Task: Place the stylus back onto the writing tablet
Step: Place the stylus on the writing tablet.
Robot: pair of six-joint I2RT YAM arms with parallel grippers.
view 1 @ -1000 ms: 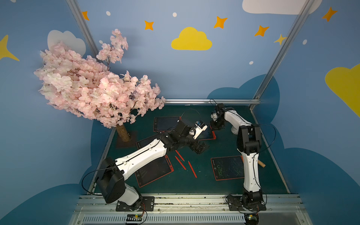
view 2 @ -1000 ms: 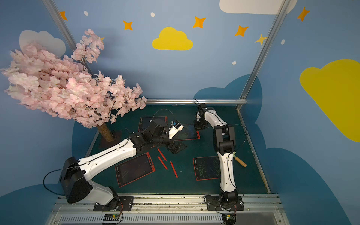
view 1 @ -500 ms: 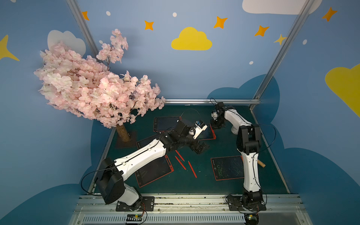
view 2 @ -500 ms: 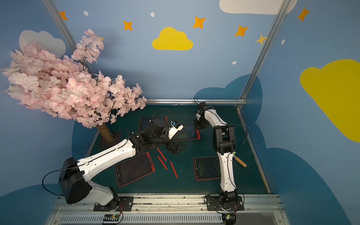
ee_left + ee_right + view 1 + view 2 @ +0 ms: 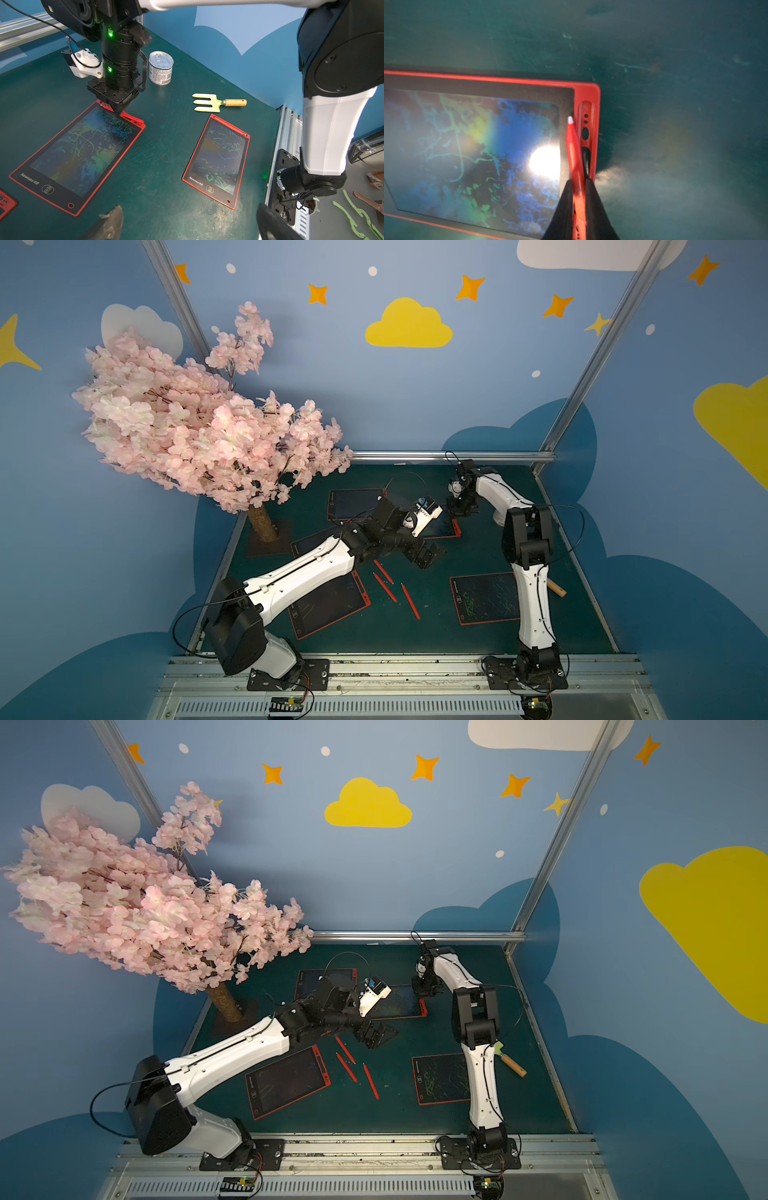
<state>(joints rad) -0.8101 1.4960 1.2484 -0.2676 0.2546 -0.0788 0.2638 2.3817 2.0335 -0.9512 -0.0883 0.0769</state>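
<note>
Step in hand: docking. The right tool is pinched nearly shut on the red stylus, gripping its rear half, w/ the white tip forward over the far corner of the writing tablet. The stylus runs almost parallel to the slot in the tablet's red edge, but sits just to the screen side, tip over the black bezel. Can't tell if the tip touches. Next move, I'd say: small sideways shift toward the edge, square the stylus w/ the slot, press down till it seats, then let go. Risk is the tablet sliding on the counter under the push. The left tool is spread wide, holds nothing, and hangs above the counter near the loose styluses. Count: styluses x4 in the open, i.e. 1 held plus 3 loose. Tablets x5 as far as I can tell, incl. the back tablet, near-left tablet, near-right tablet and one mostly hidden under the left arm. Also 1 tin can, 1 garden fork, 1 blossom tree.
</note>
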